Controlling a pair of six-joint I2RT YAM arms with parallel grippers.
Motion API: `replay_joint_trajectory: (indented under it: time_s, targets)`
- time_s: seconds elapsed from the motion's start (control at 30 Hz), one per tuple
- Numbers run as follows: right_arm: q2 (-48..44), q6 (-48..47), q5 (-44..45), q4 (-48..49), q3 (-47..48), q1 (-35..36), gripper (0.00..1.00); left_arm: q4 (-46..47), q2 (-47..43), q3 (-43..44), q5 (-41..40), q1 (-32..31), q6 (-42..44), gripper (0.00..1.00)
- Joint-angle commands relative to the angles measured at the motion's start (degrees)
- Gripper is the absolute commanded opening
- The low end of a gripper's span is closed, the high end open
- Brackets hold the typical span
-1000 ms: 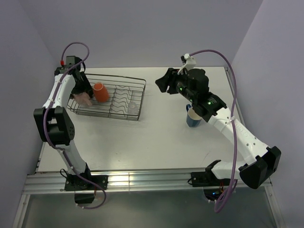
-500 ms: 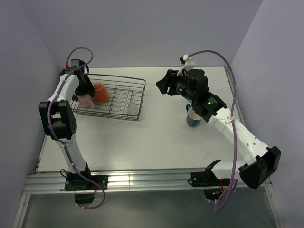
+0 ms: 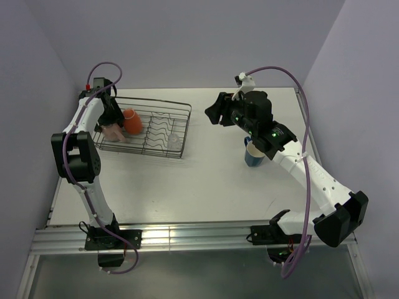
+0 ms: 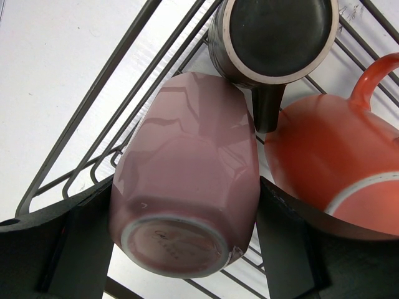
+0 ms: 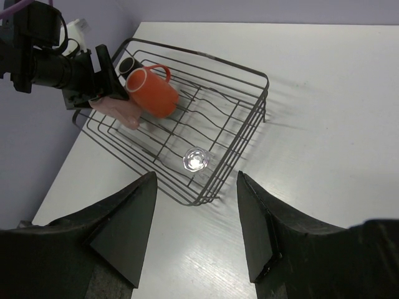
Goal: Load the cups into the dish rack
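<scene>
The dish rack (image 3: 156,101) stands at the back left of the table. My left gripper (image 3: 111,122) is inside its left end, shut on a pink cup (image 4: 187,180) that is tipped base-up over the wires. Next to it lie an orange cup (image 3: 131,120) and a dark brown cup (image 4: 274,37). A clear glass tumbler (image 5: 196,159) stands near the rack's front right corner. My right gripper (image 3: 212,112) hovers open and holds nothing, to the right of the rack. A blue cup (image 3: 254,154) stands on the table, partly hidden under the right arm.
The rack's plate dividers (image 3: 159,128) run across its middle. Purple walls close in on the left, back and right. The table's right edge (image 3: 307,118) lies just beyond the blue cup.
The left arm swung its elbow inward and lowered the pink cup slightly in the rack, then held still. The right arm has not moved.
</scene>
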Motion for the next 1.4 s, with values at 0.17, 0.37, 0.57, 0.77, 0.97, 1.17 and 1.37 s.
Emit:
replay_joint_trajectory:
  time_s: [0.17,0.37,0.57,0.77,0.97,1.17,1.37]
  targets:
    - [0.34,-0.97,0.35,0.46,0.48,-0.39,0.62,0.74,-1.10,0.53,-0.73,0.03,-0.76,0.47]
    - [0.70,-1.05,0.00,0.46,0.66,-0.39,0.62,-0.05,-2.51,-0.26,-0.82,0.11,-0.76,0.46]
    - [0.35,-1.23,0.18,0.37,0.22,-0.39,0.62,-0.32,-3.91,-0.61,0.58,0.11,-0.94,0.41]
    - [0.26,-1.41,0.27,0.37,0.04,-0.39,0.62,-0.85,-4.79,-1.22,1.73,0.11,-1.12,0.18]
    - [0.44,-1.58,-0.26,0.37,0.13,-0.30,0.62,-0.93,-5.84,-2.80,1.64,0.11,-1.29,0.00]
    - [0.43,-1.76,-0.61,0.37,-0.04,-0.39,0.62,-1.72,-6.46,-3.07,1.73,0.11,-1.90,0.00]
    - [0.87,-2.11,-0.96,0.11,0.13,-0.39,0.62,-2.34,-6.99,-2.37,3.58,0.11,-2.35,0.00]
